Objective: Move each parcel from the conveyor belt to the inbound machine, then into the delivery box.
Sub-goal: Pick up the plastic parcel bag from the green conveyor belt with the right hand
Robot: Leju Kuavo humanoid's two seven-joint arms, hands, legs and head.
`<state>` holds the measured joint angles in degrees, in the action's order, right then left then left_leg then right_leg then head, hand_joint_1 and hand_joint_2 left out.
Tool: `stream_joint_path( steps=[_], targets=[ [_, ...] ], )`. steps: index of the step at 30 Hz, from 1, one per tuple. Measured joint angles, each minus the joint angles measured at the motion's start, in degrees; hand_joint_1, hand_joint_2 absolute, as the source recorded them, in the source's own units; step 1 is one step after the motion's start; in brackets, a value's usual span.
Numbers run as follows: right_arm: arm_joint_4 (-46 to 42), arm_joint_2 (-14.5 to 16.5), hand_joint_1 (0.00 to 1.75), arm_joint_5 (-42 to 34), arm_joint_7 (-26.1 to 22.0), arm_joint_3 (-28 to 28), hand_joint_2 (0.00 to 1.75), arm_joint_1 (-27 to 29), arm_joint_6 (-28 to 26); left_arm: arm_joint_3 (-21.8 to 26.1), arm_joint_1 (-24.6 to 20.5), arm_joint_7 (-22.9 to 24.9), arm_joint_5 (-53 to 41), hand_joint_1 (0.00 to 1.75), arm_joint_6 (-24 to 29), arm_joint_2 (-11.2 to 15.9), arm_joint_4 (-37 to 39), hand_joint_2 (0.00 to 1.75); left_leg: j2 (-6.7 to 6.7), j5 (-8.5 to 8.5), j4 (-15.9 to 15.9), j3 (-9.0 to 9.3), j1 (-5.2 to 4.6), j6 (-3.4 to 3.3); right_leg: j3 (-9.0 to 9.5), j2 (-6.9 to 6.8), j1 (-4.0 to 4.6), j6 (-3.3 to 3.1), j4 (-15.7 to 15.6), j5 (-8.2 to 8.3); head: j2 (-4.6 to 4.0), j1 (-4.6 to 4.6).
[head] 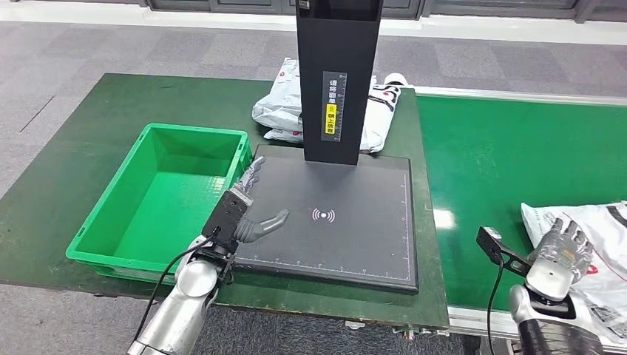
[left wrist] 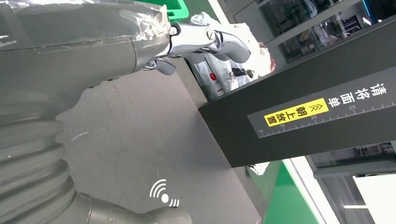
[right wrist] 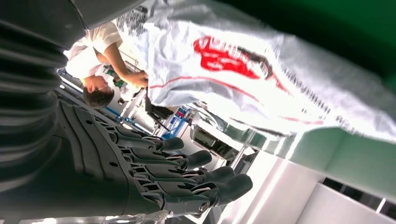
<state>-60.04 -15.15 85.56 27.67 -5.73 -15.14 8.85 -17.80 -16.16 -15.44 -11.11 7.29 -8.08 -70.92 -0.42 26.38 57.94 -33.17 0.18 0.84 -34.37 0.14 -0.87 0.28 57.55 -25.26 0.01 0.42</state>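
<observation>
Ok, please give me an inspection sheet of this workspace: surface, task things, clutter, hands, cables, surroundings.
Surface: dark green table; brighter green conveyor belt at its right.
Job's things: white plastic parcel with red print on the belt; black flat inbound machine with upright black column, nothing on its plate; green plastic delivery box, empty.
Clutter: two white parcel bags behind the column.
Hands: left hand over the machine's left edge, holding nothing; right hand above the parcel, fingers apart.
Cables: black cable along the left arm.
Surroundings: grey carpet floor.
</observation>
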Motion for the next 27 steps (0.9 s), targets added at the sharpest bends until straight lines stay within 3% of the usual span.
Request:
stream_joint_path(
  steps=[27],
  targets=[
    [5.03,-0.46,0.00,-2.32,-1.63,-1.45,1.75,-0.39,0.44,0.99,-0.97,-0.28,-0.87,0.00,-1.68,-0.76,1.11,1.75,0.01,0.00,0.01,0.01,0.00,0.00,-0.03,0.02,0.00,0.00,-0.01,0.00,-0.01,0.00]
  ],
)
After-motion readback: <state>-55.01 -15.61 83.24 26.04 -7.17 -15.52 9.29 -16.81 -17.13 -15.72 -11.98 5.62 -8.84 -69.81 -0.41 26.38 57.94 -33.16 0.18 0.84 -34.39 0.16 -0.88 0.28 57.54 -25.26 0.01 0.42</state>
